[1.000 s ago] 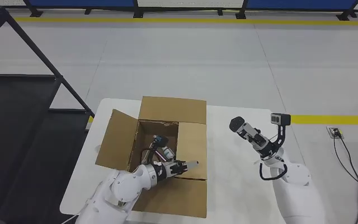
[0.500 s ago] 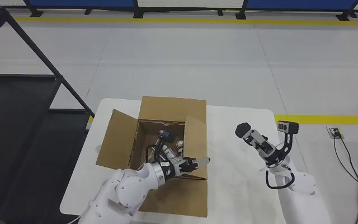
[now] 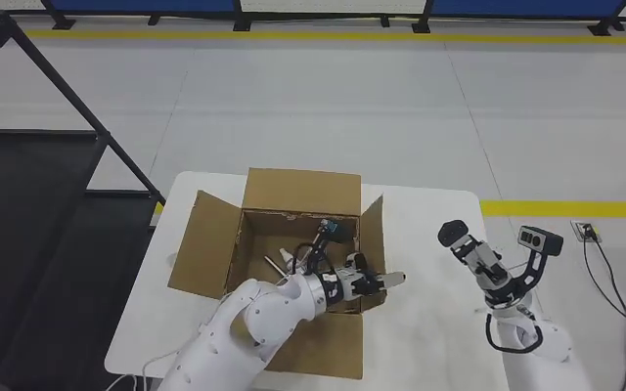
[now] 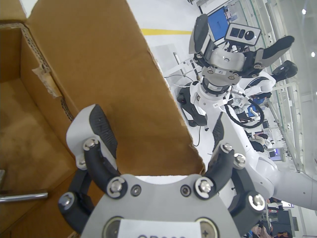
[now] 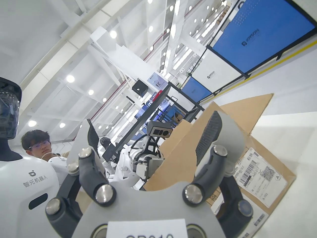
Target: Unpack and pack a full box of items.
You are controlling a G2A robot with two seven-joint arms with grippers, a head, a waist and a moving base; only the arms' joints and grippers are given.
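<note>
Top view: the cardboard box (image 3: pixel 301 191) is seen on the white counter (image 3: pixel 430 327), with its flaps opened. The right flap (image 3: pixel 373 217) is stood nearly upright, while the others are folded outward. The left end effector (image 3: pixel 383 282) is placed at the near end of that flap, at the box's right wall. In the left wrist view its fingers (image 4: pixel 100 125) are shown well apart, with the flap's edge lying between them; one finger is kept inside the box and the other outside, and no clamping on the cardboard can be made out. A metal rod (image 4: pixel 23 196) is seen lying on the box floor.

The right end effector (image 4: pixel 241 39) is held above the counter, well apart from the box and to its right, and is turned toward it. Its fingers (image 5: pixel 210 130) are spread wide with nothing held between them. A printed label (image 5: pixel 257 172) is stuck on the box's outer wall facing that arm.
</note>
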